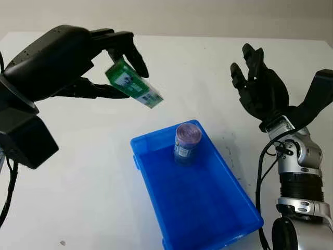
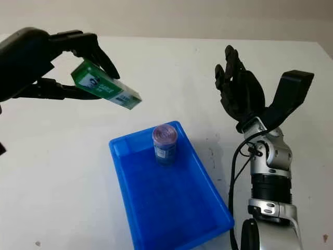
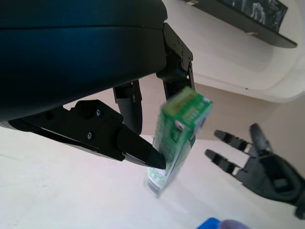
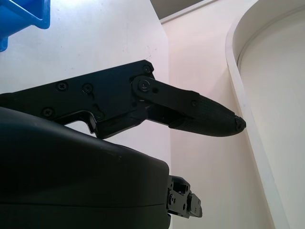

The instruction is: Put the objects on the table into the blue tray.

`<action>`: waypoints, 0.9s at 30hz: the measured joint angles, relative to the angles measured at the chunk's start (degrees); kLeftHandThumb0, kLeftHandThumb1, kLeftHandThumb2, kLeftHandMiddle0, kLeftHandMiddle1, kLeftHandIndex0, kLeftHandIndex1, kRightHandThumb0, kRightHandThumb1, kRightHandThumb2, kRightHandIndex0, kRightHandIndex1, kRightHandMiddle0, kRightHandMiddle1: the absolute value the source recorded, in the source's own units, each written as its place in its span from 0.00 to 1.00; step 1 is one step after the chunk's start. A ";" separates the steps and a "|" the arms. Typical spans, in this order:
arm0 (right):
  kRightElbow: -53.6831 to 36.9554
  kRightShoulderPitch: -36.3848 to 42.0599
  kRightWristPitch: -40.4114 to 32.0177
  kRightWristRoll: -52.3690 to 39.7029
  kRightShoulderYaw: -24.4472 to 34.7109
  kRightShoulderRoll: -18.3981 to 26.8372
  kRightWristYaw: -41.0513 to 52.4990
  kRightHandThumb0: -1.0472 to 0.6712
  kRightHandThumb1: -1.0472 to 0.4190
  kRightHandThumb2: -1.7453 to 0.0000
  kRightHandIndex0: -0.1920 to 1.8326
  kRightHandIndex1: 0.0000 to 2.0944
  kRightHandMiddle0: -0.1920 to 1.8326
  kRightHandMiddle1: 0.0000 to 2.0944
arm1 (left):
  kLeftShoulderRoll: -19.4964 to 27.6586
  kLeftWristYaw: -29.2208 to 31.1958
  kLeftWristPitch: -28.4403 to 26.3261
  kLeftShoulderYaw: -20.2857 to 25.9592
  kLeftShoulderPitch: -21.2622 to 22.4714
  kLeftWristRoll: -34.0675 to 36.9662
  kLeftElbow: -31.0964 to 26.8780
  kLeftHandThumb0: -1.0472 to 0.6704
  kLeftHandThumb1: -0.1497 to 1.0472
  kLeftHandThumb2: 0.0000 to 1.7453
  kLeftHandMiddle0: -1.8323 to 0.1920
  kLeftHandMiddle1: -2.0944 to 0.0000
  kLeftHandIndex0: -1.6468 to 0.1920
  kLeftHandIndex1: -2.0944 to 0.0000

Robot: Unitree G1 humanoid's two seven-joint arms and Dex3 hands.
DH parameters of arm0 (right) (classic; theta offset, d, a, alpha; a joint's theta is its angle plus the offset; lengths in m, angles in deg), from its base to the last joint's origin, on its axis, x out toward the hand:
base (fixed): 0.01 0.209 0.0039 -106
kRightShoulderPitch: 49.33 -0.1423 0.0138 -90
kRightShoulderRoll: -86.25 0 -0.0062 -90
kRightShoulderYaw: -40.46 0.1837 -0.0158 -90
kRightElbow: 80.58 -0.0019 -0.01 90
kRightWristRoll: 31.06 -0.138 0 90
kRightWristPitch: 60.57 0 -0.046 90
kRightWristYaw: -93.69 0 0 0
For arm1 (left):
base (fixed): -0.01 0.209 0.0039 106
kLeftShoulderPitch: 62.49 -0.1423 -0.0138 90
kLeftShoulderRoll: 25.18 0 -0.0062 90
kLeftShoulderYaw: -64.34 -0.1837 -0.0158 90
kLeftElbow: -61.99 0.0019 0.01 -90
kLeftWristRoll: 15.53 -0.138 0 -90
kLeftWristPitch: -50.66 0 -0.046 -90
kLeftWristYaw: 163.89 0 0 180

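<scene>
Blue tray (image 1: 156, 151): purple can (image 1: 186, 142) upright at far end.
Left hand (image 1: 78, 62): raised far-left, fingers clamped on green box (image 1: 133, 83).
Right hand (image 1: 260, 88): open, raised right.

Long green and white box (image 1: 134, 84), printed with a label, held in the air at about ten o'clock from the blue tray (image 1: 218, 219), tilted with its far end higher and its near end dipping toward the tray. Rectangular blue plastic tray on the white table, set at a diagonal. Inside, near the twelve o'clock corner, a small can (image 1: 186, 143) standing upright, purple lid on top, blue and white label.
</scene>
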 measured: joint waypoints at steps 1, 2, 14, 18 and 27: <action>0.01 0.00 0.00 0.02 -0.01 0.00 0.01 0.19 0.00 0.60 0.00 0.00 0.00 0.00 | 0.00 0.44 -0.39 0.24 -0.04 0.38 -0.75 0.50 0.95 0.03 0.76 0.36 0.72 0.40; 0.11 -0.01 0.02 0.05 -0.03 0.00 0.10 0.19 0.00 0.60 0.00 0.00 0.00 0.00 | -0.02 0.86 -0.84 0.53 -0.20 0.74 -1.54 0.49 0.95 0.03 0.76 0.36 0.72 0.40; 1.74 -0.22 0.33 0.28 -0.07 -0.02 1.07 0.18 0.00 0.61 0.00 0.00 0.00 0.00 | -0.90 5.72 -11.60 2.91 -3.63 5.24 -13.38 0.49 0.95 0.03 0.78 0.21 0.73 0.38; 1.74 -0.25 0.34 0.40 -0.05 -0.02 0.90 0.18 0.00 0.61 0.00 0.00 0.00 0.00 | -0.90 7.19 -12.15 3.72 -4.59 6.61 -15.06 0.48 0.94 0.03 0.79 0.15 0.74 0.34; 1.76 -0.30 0.70 0.40 0.01 -0.03 1.21 0.19 0.00 0.61 0.00 0.00 0.00 0.00 | -0.50 12.20 -9.91 3.41 -6.07 7.02 -16.36 0.48 0.92 0.03 0.74 0.35 0.72 0.37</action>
